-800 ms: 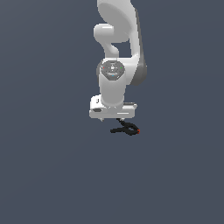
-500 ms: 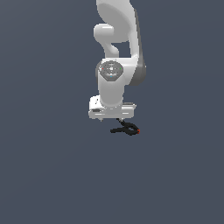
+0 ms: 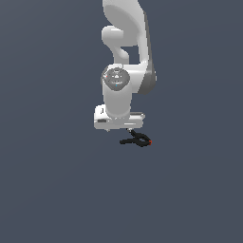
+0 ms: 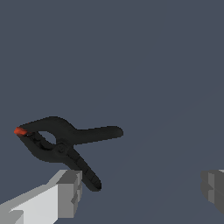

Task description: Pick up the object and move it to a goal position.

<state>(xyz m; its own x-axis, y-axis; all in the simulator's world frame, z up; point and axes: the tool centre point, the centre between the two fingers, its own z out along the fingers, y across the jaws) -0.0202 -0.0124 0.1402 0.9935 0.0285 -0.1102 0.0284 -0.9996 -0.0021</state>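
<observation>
Arm and gripper have shifted slightly left vs. the earlier exterior frames; clamp sits in the same spot.

Gripper hangs low, pointing down. Wrist view shows its fingers spread wide apart w/ nothing between them; one pale finger is near the clamp's handle end, the other only partly in frame, well apart from it. Whether the near finger touches the handle tip or just overlaps it in the pic, can't tell. In exterior view the fingertips are mostly hidden under the white hand block, so the spread shows only from the wrist cam.

Object, a small black clamp w/ thin curved crossing arms, lies on the flat dark grey floor just below the hand, at approx 5 o'clock from the hand block in exterior view. Its red-orange tip points to 3 o'clock in exterior view. Wrist view: two handle arms cross near the pivot, a loop opening between them by the tip end.

Arm rises straight up from the hand toward 12 o'clock, white links w/ a round grey joint cap facing the cam.
</observation>
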